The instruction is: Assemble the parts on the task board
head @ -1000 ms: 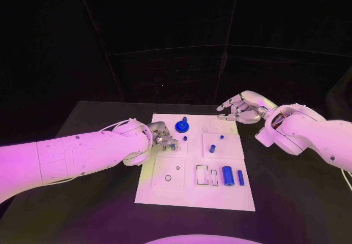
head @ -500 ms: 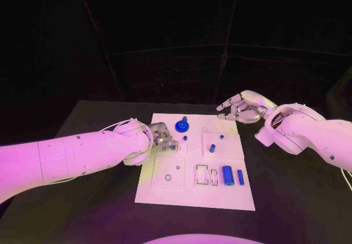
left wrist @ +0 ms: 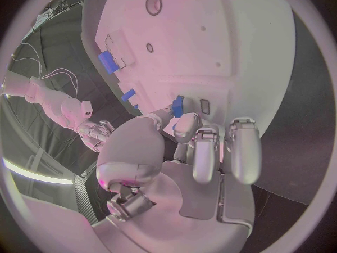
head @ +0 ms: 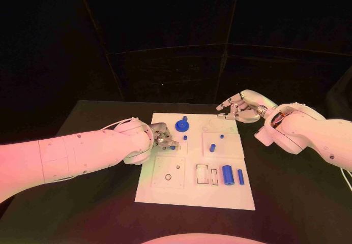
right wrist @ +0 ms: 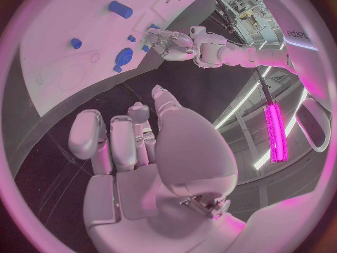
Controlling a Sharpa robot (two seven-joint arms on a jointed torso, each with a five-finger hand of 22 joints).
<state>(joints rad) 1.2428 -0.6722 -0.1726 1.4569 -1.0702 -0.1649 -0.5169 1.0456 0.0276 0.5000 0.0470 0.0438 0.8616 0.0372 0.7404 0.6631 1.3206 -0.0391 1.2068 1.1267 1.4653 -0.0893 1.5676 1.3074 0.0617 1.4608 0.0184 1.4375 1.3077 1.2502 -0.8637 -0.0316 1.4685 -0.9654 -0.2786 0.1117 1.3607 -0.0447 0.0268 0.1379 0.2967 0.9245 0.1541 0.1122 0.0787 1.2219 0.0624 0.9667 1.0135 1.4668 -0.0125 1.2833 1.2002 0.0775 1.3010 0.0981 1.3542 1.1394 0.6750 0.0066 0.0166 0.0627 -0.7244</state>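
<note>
The white task board (head: 192, 195) lies in the middle of the black table. My left hand (head: 163, 137) hovers over the board's left side and pinches a small blue part (left wrist: 178, 105) between thumb and a finger, close above the surface. My right hand (head: 240, 109) hangs over the board's far right corner with fingers apart, holding nothing. On the board are a round blue knob (head: 182, 125), a small peg (head: 185, 138), another peg (head: 212, 148), a blue cylinder (head: 228, 175) and a thin blue bar (head: 240, 177).
Bare black table (head: 293, 193) surrounds the board on every side. Several open slots and holes (head: 169, 177) mark the board's near left part. In the right wrist view the left hand (right wrist: 172, 42) shows beyond the board's edge (right wrist: 42, 109).
</note>
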